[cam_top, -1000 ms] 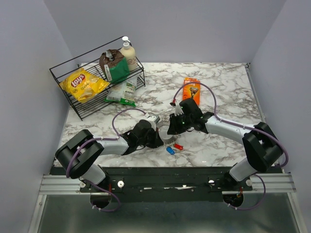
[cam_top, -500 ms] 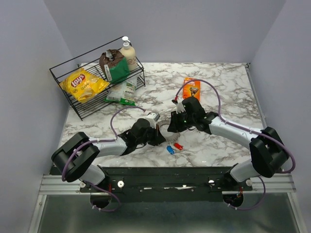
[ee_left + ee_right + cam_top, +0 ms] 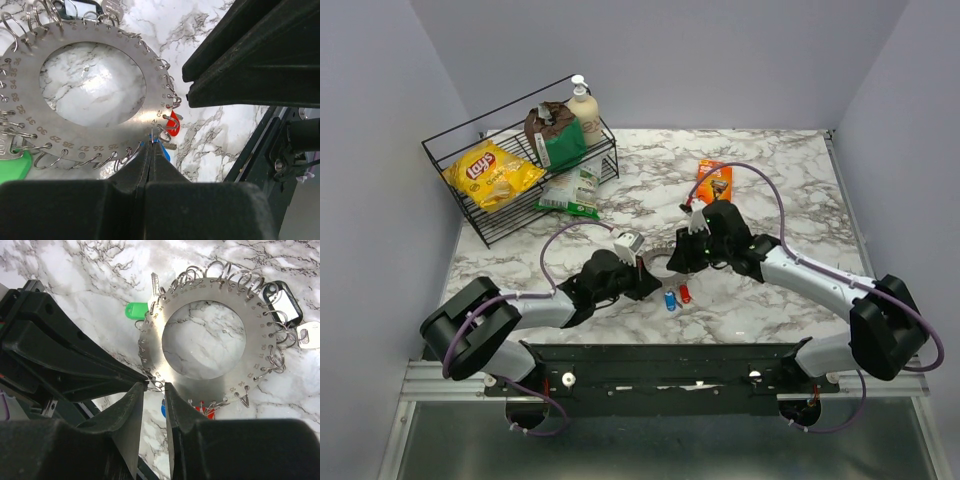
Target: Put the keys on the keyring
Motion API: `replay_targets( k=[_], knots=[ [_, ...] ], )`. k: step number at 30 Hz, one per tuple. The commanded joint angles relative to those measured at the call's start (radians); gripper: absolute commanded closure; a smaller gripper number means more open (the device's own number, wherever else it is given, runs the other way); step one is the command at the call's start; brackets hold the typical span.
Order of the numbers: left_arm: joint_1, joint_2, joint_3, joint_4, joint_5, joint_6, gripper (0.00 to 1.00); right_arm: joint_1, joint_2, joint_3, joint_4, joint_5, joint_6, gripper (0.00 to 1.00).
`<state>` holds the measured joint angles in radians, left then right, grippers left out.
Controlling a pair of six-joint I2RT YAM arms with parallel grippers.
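One wire basket (image 3: 520, 222) stands at the far-left corner of the marble surface (image 3: 790, 200). It holds three things: a yellow chip bag (image 3: 490, 172), a brown bag (image 3: 553, 135) and a pump bottle (image 3: 584, 112). One green-and-white packet (image 3: 570, 192) leans against its right side.

Two arms reach in from the near edge and meet around the middle of the surface, where the one keyring (image 3: 255, 360) is held up off the marble. The left tool (image 3: 151, 141) is clenched on the near rim of the keyring, its tips pressed together over the metal.

The keyring is a flat silver disc with a large round hole. Small numbers are stamped around it, and many little split rings hang from holes along its outer edge.

There are three capped keys. The green key (image 3: 136, 310) is at the disc's rim with its blade pointing away; I cannot tell whether it is hooked on. The blue key (image 3: 669, 300) and the red key (image 3: 685, 294) are side by side just nearer than the disc. One plain silver key (image 3: 309, 335) and one black tag (image 3: 280, 296) sit at the rim opposite the green key.

The right tool (image 3: 155, 390) has its jaws a little apart at the rim, with a split ring at the tips. I cannot tell whether they pinch it.

One orange razor pack (image 3: 714, 185) lies toward the far edge, beyond the right arm.
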<state>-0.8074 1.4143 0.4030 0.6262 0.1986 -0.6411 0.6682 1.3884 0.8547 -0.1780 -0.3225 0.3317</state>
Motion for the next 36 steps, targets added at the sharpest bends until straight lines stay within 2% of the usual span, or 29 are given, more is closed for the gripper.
replay_targets(
  k=[1, 8, 11, 17, 21, 27, 32, 36],
  knots=[
    [-0.006, -0.044, -0.035, 0.145, -0.031, 0.055, 1.0, 0.002, -0.041, -0.028, 0.031, 0.007, -0.011, 0.67],
    [-0.007, -0.081, -0.093, 0.245, -0.053, 0.104, 1.0, 0.002, -0.092, -0.046, 0.055, -0.003, -0.019, 0.64],
    [-0.006, -0.1, -0.13, 0.317, -0.056, 0.121, 1.0, 0.001, -0.117, -0.065, 0.08, -0.024, -0.033, 0.59],
    [-0.006, -0.135, -0.177, 0.42, -0.021, 0.176, 1.0, 0.004, -0.193, -0.115, 0.127, -0.075, -0.108, 0.41],
    [-0.006, -0.161, -0.207, 0.481, 0.002, 0.207, 1.0, 0.002, -0.259, -0.149, 0.155, -0.093, -0.14, 0.24],
    [-0.007, -0.176, -0.225, 0.537, 0.062, 0.247, 1.0, 0.002, -0.33, -0.195, 0.213, -0.125, -0.154, 0.1],
    [-0.007, -0.178, -0.214, 0.511, 0.05, 0.256, 1.0, 0.002, -0.328, -0.198, 0.218, -0.133, -0.158, 0.09],
    [-0.007, -0.187, -0.175, 0.396, 0.044, 0.259, 1.0, 0.002, -0.321, -0.198, 0.218, -0.141, -0.16, 0.09]
  ],
)
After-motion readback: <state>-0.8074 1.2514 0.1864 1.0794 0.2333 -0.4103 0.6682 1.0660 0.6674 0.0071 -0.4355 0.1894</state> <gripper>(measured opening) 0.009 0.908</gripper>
